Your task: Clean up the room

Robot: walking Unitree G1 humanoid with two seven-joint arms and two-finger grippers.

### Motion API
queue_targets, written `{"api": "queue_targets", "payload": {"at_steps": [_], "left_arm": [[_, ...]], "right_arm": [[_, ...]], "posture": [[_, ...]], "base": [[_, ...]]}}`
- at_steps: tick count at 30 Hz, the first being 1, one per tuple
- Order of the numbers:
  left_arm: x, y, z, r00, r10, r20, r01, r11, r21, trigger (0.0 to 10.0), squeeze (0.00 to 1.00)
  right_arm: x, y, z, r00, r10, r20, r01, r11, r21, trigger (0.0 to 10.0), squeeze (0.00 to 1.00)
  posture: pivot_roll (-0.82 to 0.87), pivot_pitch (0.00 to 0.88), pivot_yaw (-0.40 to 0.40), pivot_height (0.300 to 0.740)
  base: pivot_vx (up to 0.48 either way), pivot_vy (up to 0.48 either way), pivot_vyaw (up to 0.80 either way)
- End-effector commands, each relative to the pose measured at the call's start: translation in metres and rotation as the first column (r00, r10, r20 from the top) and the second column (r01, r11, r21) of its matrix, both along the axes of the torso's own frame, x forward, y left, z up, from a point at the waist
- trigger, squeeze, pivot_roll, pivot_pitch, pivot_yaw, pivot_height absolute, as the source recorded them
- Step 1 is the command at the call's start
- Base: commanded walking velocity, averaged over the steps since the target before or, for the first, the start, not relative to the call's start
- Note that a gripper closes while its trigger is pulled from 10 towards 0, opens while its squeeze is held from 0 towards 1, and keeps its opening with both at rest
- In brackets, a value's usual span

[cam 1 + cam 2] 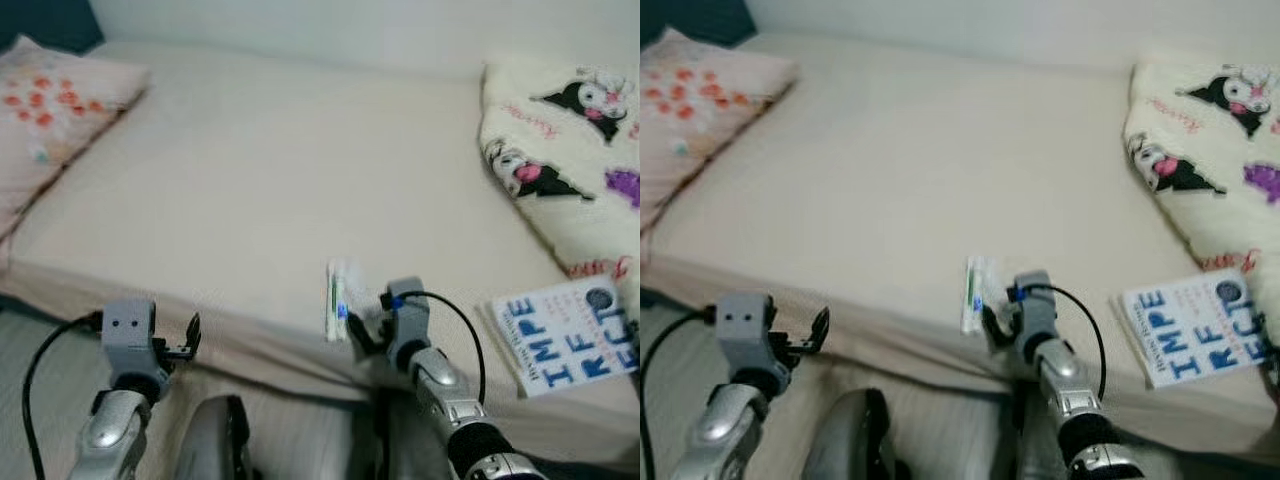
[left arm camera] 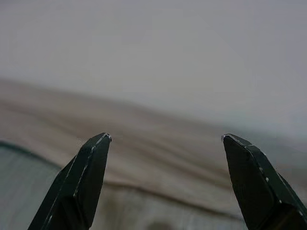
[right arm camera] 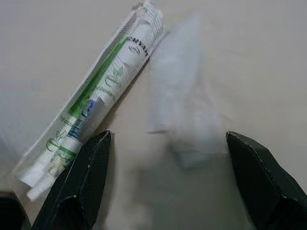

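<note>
Right now your right gripper (image 3: 168, 182) hangs just above the front edge of the bed (image 1: 260, 200), fingers spread wide, nothing between them. Two small things lie under it near that edge: a long sealed packet (image 3: 91, 100) with green print, and just beside it a pale translucent wrapper (image 3: 184, 112), blurry, contents hard to tell. From the wrist view the wrapper sits between the fingers and the packet runs off past one fingertip.

Both look very light and thin. The packet seems a crinkly film sleeve with something stiff and slim inside, so it'll likely slide on the sheet; take it across its narrow width near the middle, not at the flat sealed ends. The wrapper looks soft and floppy, so pinch it low, press into the mattress a bit, and expect it to crumple.

Your left gripper (image 2: 165, 143) is also spread and empty, held off the bed's front edge toward the left corner. A book (image 1: 565, 335) with blue lettering lies at the front right corner, below a cartoon-print blanket (image 1: 560, 130). A floral pillow (image 1: 50, 110) sits at the far left corner.
</note>
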State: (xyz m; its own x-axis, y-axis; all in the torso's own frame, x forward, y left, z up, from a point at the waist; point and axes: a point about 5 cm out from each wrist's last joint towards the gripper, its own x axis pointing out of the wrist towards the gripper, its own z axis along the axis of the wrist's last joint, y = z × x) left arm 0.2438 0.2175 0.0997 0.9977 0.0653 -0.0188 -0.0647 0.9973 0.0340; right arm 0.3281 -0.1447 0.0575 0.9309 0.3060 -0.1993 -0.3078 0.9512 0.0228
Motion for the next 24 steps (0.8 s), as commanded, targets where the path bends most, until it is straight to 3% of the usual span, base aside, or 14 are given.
{"api": "queue_targets", "payload": {"at_steps": [1, 6, 8, 12, 13, 14, 17, 19, 21, 23, 24], "left_arm": [[-0.008, -0.004, 0.008, 1.0, -0.023, -0.014, 0.023, 1.0, 0.012, 10.0, 0.0], [-0.01, -0.01, 0.012, 0.999, -0.04, -0.019, 0.04, 0.999, 0.009, 10.0, 0.0], [-0.013, -0.015, 0.013, 0.998, -0.052, -0.036, 0.053, 0.999, 0.006, 10.0, 0.0], [-0.016, -0.018, 0.014, 0.997, -0.062, -0.05, 0.062, 0.998, 0.004, 10.0, 0.0], [-0.019, -0.021, 0.015, 0.996, -0.069, -0.061, 0.07, 0.998, 0.004, 10.0, 0.0], [-0.019, -0.021, 0.015, 0.996, -0.069, -0.061, 0.07, 0.998, 0.004, 10.0, 0.0], [-0.021, -0.023, 0.015, 0.994, -0.074, -0.075, 0.074, 0.997, 0.004, 10.0, 0.0], [-0.021, -0.023, 0.015, 0.994, -0.074, -0.075, 0.074, 0.997, 0.004, 10.0, 0.0], [-0.022, -0.026, 0.015, 0.994, -0.078, -0.08, 0.078, 0.997, 0.001, 10.0, 0.0], [-0.022, -0.026, 0.015, 0.994, -0.078, -0.08, 0.078, 0.997, 0.001, 10.0, 0.0], [-0.022, -0.028, 0.014, 0.993, -0.08, -0.083, 0.08, 0.997, -0.002, 10.0, 0.0]], "right_arm": [[0.001, 0.009, 0.004, 1.0, 0.02, 0.021, -0.021, 0.999, 0.036, 10.0, 0.0], [0.005, 0.013, 0.007, 1.0, 0.02, 0.021, -0.02, 1.0, 0.011, 10.0, 0.0], [0.008, 0.012, 0.006, 1.0, 0.009, 0.007, -0.009, 0.999, -0.053, 10.0, 0.0], [0.011, 0.011, 0.008, 1.0, 0.009, 0.013, -0.008, 0.999, -0.051, 10.0, 0.0], [0.014, 0.013, 0.016, 0.999, 0.016, 0.041, -0.017, 1.0, 0.026, 10.0, 0.0], [0.014, 0.013, 0.016, 0.999, 0.016, 0.041, -0.017, 1.0, 0.026, 10.0, 0.0], [0.019, 0.015, 0.028, 0.996, 0.01, 0.085, -0.023, 0.988, 0.154, 10.0, 0.0], [0.019, 0.015, 0.028, 0.996, 0.01, 0.085, -0.023, 0.988, 0.154, 10.0, 0.0], [0.021, 0.014, 0.033, 0.996, -0.026, 0.081, 0.002, 0.958, 0.285, 10.0, 0.0], [0.021, 0.014, 0.033, 0.996, -0.026, 0.081, 0.002, 0.958, 0.285, 10.0, 0.0], [0.021, 0.015, 0.034, 0.997, -0.035, 0.069, 0.008, 0.932, 0.361, 10.0, 0.0]], "posture": [[0.08, 0.383, -0.004, 0.503], [0.07, 0.407, -0.006, 0.503], [0.07, 0.417, -0.007, 0.503], [0.08, 0.42, -0.008, 0.503], [0.08, 0.418, -0.008, 0.503], [0.08, 0.418, -0.008, 0.503], [0.08, 0.41, -0.01, 0.503], [0.08, 0.41, -0.01, 0.503], [0.07, 0.403, -0.014, 0.503], [0.07, 0.403, -0.014, 0.503], [0.07, 0.403, -0.017, 0.503]], "base": [[0.0, 0.0, 0.0], [0.0, 0.0, 0.0], [0.0, 0.0, 0.0], [0.0, 0.0, 0.0], [0.0, 0.0, 0.0], [0.0, 0.0, 0.0], [0.0, 0.0, 0.0], [0.0, 0.0, 0.0], [0.0, 0.0, 0.0], [0.0, 0.0, 0.0], [0.0, 0.0, 0.0]]}}
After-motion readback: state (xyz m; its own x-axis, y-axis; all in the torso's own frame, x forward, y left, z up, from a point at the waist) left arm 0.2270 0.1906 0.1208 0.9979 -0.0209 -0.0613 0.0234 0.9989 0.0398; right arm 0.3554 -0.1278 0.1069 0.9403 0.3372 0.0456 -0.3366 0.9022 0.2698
